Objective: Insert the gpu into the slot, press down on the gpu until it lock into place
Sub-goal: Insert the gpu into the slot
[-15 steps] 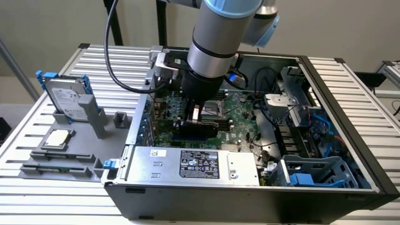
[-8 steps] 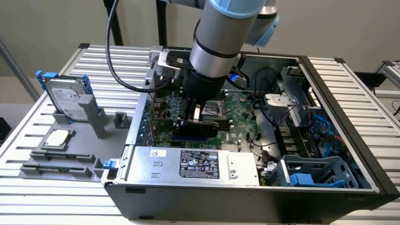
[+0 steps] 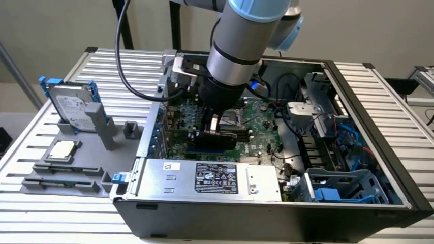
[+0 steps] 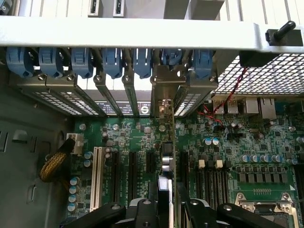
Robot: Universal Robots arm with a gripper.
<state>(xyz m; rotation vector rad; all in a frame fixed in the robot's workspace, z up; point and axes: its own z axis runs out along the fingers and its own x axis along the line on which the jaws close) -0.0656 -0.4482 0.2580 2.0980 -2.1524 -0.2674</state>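
Seating card [image 4: 166, 156] edge-down over blue slot [image 3: 203, 151], fingers [image 4: 142, 211] pinching it. Insertion step, seemingly; straight, even downward push required.

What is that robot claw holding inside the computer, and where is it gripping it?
The gripper holds the gpu, a thin black card standing on edge, pinched along its upper edge and clamped from both flat sides.

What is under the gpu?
The green board lies under the gpu, and the blue slot shows along its lower edge in the exterior view. The gpu itself covers its contacts and most of the slot.
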